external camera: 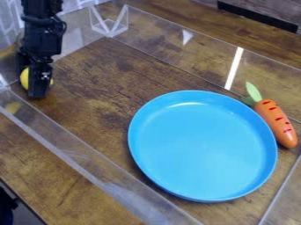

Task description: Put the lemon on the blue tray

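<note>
The lemon (23, 79) is a small yellow fruit on the wooden table at the far left, and only a sliver of it shows. My black gripper (33, 81) points down over it, and one dark finger (40, 84) covers most of the fruit. Whether the jaws press on it is not visible. The blue tray (153, 119) is a large round dish lying low and right of centre, far from the gripper, with nothing in it.
An orange carrot (277, 122) with a green top lies just past the tray's right rim. Clear plastic walls (70, 154) fence the table along the front left and the back. A clear stand (112, 18) sits at the back.
</note>
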You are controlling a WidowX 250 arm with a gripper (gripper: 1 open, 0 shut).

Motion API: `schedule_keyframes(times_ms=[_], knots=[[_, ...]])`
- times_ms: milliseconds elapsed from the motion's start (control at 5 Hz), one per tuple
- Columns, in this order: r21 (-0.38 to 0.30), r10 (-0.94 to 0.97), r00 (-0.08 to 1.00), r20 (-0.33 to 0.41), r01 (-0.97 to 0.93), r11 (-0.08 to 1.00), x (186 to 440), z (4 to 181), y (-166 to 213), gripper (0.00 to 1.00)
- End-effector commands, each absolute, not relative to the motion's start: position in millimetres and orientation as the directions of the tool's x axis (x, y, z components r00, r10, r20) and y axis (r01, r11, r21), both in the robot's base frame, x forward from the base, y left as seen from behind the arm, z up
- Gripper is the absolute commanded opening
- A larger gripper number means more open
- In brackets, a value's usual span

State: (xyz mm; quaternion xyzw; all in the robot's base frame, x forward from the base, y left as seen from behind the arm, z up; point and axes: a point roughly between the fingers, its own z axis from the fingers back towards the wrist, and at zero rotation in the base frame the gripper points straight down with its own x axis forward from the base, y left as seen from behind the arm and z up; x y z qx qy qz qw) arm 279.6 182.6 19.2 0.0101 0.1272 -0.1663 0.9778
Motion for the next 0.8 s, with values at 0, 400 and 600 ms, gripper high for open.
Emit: schedule_keyframes(times_ms=[0,400,600], knots=[[0.004,-0.310,0.921,-0.235,0.319,0.948,289,33.4,179,0.00],[0.008,-0.329,0.912,-0.246,0.341,0.940,298,39.9,168,0.00],[0.008,-0.362,0.898,-0.249,0.375,0.927,300,39.2,163,0.00]])
